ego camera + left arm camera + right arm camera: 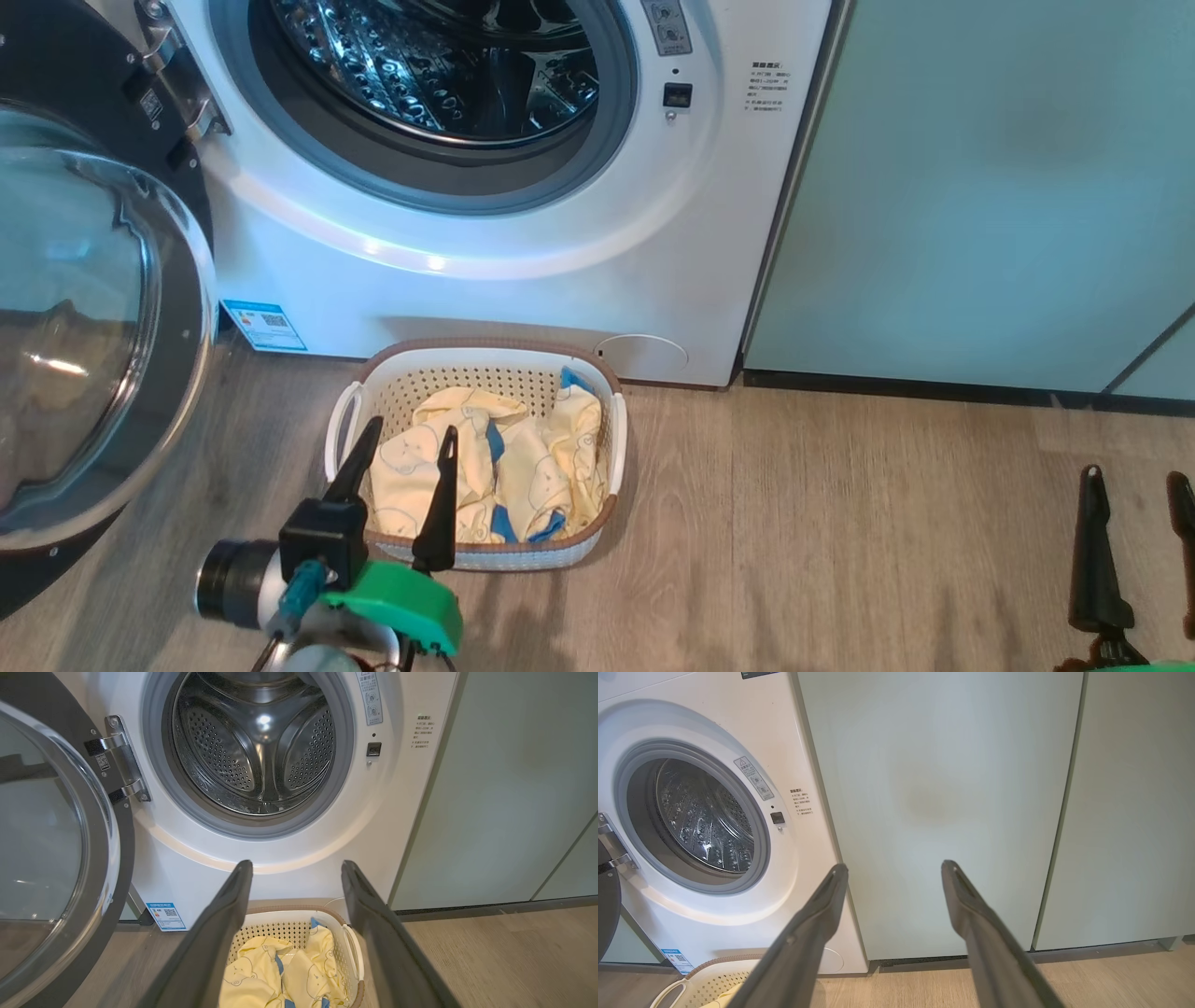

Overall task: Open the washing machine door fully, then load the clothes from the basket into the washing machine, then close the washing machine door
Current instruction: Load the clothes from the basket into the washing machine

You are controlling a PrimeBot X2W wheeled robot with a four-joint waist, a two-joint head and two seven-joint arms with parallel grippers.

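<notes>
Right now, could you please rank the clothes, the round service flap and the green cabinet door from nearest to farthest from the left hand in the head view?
1. The clothes, in the basket just ahead of the left hand.
2. The round service flap, behind the basket, to the right.
3. The green cabinet door, far right.

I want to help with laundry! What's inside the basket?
Pale yellow clothes with blue trim lie in the basket. They cover its bottom, so anything beneath them cannot be seen.
</notes>
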